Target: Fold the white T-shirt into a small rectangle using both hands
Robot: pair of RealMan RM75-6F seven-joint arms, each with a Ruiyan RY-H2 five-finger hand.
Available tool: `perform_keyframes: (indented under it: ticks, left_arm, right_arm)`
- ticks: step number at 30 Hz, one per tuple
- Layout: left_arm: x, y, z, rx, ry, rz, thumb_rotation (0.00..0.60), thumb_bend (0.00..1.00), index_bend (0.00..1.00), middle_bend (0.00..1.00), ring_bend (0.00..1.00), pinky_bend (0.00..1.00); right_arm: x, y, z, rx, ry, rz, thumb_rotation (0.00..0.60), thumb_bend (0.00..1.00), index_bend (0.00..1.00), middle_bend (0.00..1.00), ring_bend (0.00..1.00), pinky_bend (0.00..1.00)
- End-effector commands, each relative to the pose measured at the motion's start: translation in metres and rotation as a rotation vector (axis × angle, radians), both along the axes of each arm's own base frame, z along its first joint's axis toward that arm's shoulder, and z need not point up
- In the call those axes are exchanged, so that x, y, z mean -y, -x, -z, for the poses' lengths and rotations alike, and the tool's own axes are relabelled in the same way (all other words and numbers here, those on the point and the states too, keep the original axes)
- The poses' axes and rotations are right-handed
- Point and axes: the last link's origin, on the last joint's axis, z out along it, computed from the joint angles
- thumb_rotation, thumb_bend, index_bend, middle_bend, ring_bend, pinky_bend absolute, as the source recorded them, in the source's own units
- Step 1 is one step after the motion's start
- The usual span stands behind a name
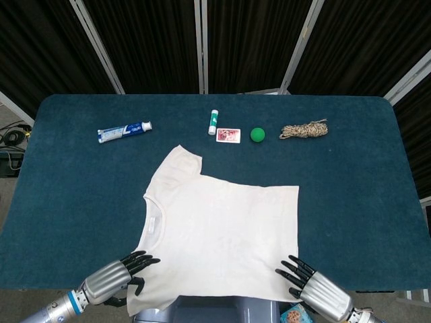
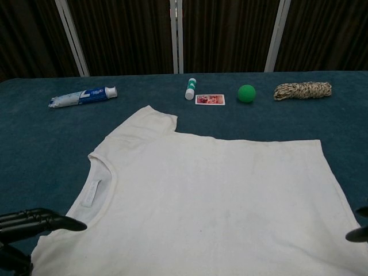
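The white T-shirt (image 1: 219, 232) lies flat on the blue table, collar to the left, one sleeve pointing toward the far side. It fills the lower chest view as the T-shirt (image 2: 213, 201). My left hand (image 1: 114, 281) is at the near left shoulder corner, its fingers (image 2: 40, 220) stretched out at the cloth's edge and the thumb apart below. My right hand (image 1: 311, 286) is at the near right hem corner with its fingers spread on the edge. Only the tips of the right hand (image 2: 359, 229) show in the chest view. Neither hand visibly grips the cloth.
Along the far side lie a toothpaste tube (image 1: 124, 131), a glue stick (image 1: 213, 121), a small card (image 1: 227, 135), a green ball (image 1: 257, 134) and a rope bundle (image 1: 304, 129). The table edge (image 1: 40, 286) runs just in front of my hands.
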Motion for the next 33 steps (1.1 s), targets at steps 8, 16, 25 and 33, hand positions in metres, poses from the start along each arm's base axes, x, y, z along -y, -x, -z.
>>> perform_keyframes:
  ticks: [8, 16, 25, 33]
  left_arm:
    - [-0.056, 0.000, 0.017, -0.021, -0.097, -0.128, 0.600, 0.54, 0.74, 0.00, 0.00, 0.00]
    - [-0.088, -0.006, 0.017, 0.003, -0.164, -0.207, 0.600, 0.54, 0.74, 0.00, 0.00, 0.00]
    - [-0.131, -0.031, 0.016, 0.027, -0.250, -0.227, 0.600, 0.54, 0.74, 0.00, 0.00, 0.00]
    - [-0.159, -0.045, 0.015, -0.032, -0.313, -0.217, 0.600, 0.54, 0.74, 0.00, 0.00, 0.00]
  right_arm:
    - [0.056, 0.013, 0.005, -0.018, 0.086, 0.141, 0.600, 0.44, 0.76, 0.12, 0.00, 0.00]
    - [0.093, 0.016, 0.005, -0.041, 0.137, 0.204, 0.600, 0.44, 0.75, 0.12, 0.00, 0.00]
    - [0.139, 0.005, 0.006, -0.051, 0.175, 0.259, 0.600, 0.44, 0.76, 0.12, 0.00, 0.00]
    - [0.162, -0.003, 0.005, -0.067, 0.194, 0.289, 0.600, 0.44, 0.76, 0.12, 0.00, 0.00]
